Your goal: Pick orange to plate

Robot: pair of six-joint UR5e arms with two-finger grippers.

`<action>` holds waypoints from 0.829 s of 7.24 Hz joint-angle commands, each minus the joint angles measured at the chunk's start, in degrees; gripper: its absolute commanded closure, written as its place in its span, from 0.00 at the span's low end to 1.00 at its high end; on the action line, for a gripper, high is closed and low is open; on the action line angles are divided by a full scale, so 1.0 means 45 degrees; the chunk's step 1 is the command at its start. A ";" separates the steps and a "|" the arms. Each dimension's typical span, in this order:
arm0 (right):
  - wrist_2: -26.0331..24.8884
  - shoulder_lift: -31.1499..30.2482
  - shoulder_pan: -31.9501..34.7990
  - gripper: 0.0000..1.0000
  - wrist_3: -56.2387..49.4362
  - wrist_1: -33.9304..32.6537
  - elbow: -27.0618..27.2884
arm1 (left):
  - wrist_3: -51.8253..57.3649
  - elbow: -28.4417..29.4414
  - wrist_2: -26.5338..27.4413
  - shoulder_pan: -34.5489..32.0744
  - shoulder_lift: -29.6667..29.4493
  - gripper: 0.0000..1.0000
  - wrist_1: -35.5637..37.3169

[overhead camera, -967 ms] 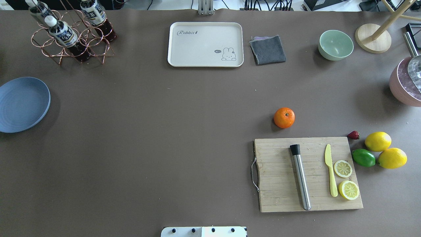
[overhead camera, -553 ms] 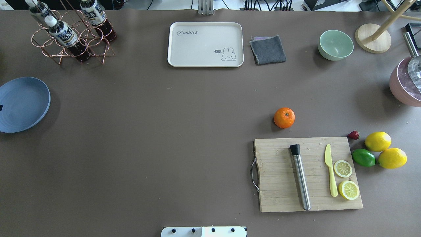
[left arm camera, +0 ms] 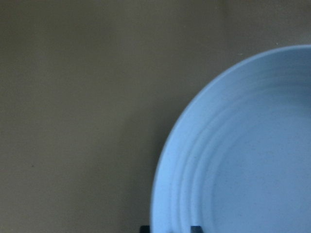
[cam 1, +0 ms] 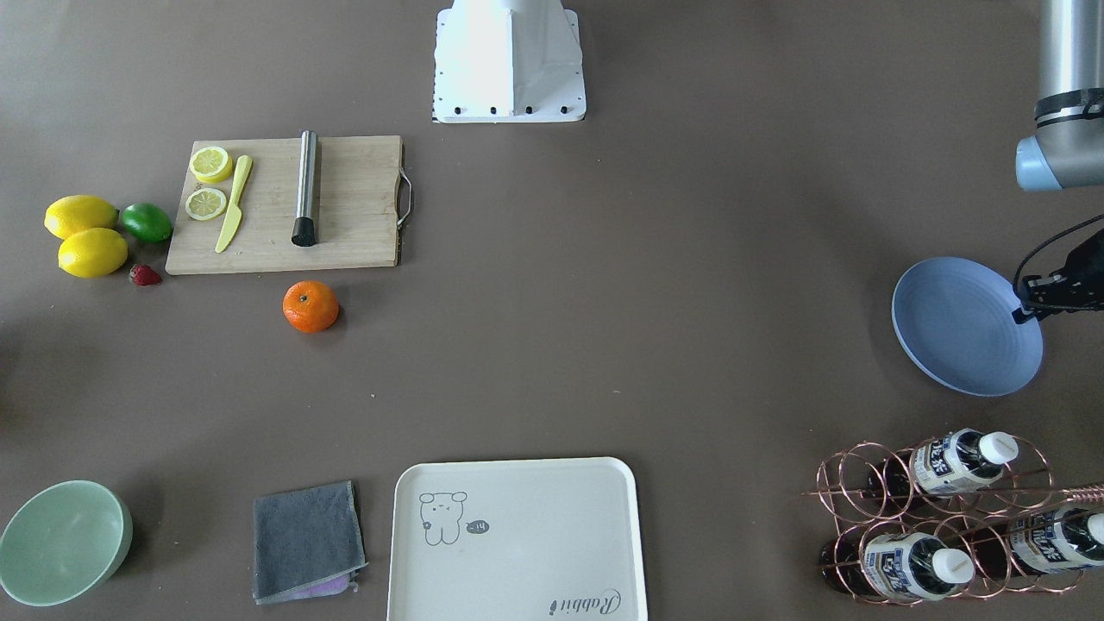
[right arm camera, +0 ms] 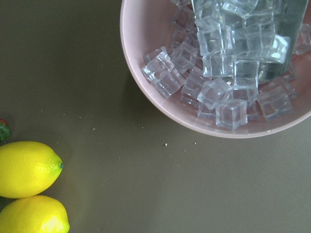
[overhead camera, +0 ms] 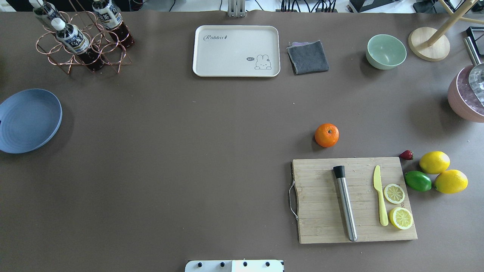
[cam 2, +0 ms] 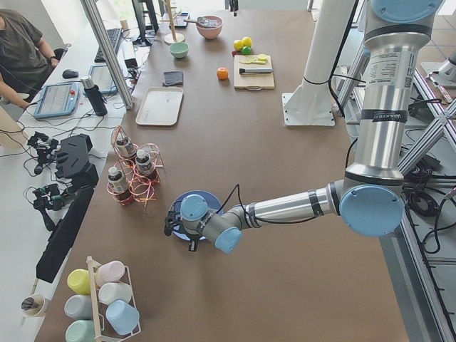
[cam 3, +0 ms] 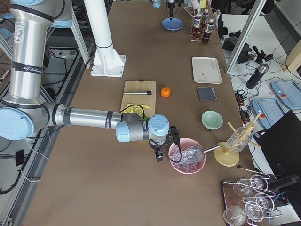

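The orange (overhead camera: pixel 327 135) sits on the brown table just beyond the cutting board (overhead camera: pixel 321 196), with no gripper near it; the front view shows the orange (cam 1: pixel 310 306) too. The blue plate (overhead camera: pixel 28 121) is at the table's far left edge. In the front view my left gripper (cam 1: pixel 1026 312) is closing on the rim of the plate (cam 1: pixel 962 328). In the left wrist view the two fingertips (left arm camera: pixel 145 228) straddle the rim of the plate (left arm camera: pixel 243 145). My right gripper (cam 3: pixel 159 154) hangs low beside the pink bowl of ice (cam 3: pixel 187 157); whether it is open or shut I cannot tell.
On the cutting board lie a steel muddler (overhead camera: pixel 345 204), a yellow knife (overhead camera: pixel 380 196) and lemon halves. Two lemons (overhead camera: pixel 435 162), a lime (overhead camera: pixel 418 181) and a strawberry lie right of it. A cream tray (overhead camera: pixel 236 51), grey cloth, green bowl (overhead camera: pixel 385 51) and bottle rack (overhead camera: pixel 81 37) stand at the back.
The blue plate has shifted a little to the right, further onto the table, with my left gripper on its rim. The orange has not moved.
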 commanded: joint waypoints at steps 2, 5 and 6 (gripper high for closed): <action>0.0026 0.0162 -0.0342 0.00 0.2317 0.0015 0.1435 | -0.3294 -0.1909 -0.1191 0.0024 -0.0106 1.00 0.0234; -0.0170 0.1523 -0.2351 0.00 0.6129 0.0015 0.2966 | -0.9491 -0.5307 -0.0562 0.2650 -0.0536 1.00 0.0680; -0.0363 0.2361 -0.3208 0.00 0.7590 0.0015 0.2948 | -1.0586 -0.6882 0.0392 0.3937 -0.0942 1.00 0.2578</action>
